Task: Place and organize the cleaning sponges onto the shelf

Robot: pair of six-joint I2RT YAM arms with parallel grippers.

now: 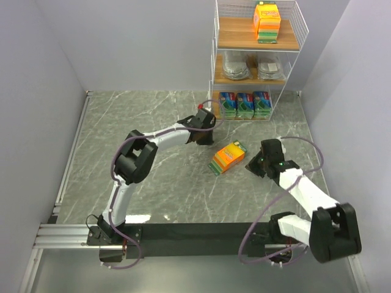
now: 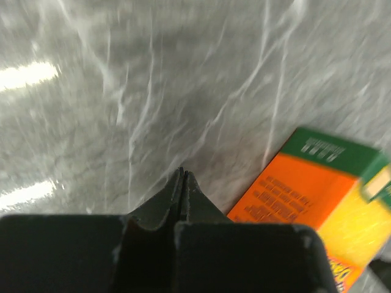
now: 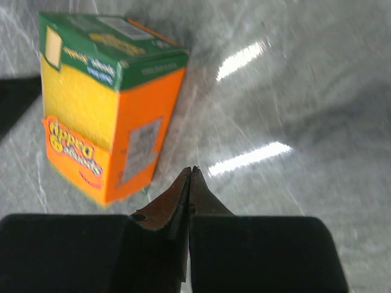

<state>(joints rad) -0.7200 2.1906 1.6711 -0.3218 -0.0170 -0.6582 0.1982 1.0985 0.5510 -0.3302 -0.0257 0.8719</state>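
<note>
Over the desk, the left gripper is pinched closed and empty. Just right of it the one unshelved orange sponge pack lies flat, long axis diagonal, green end toward the shelf. The right gripper, likewise closed, looks nearer.

Under me lies a grey-green tabletop, veined with white like marble, and plain pale grey walls stand close on three sides of it. Bright streaks of light glare off its glossy surface. A metal rail runs along my near edge.
</note>
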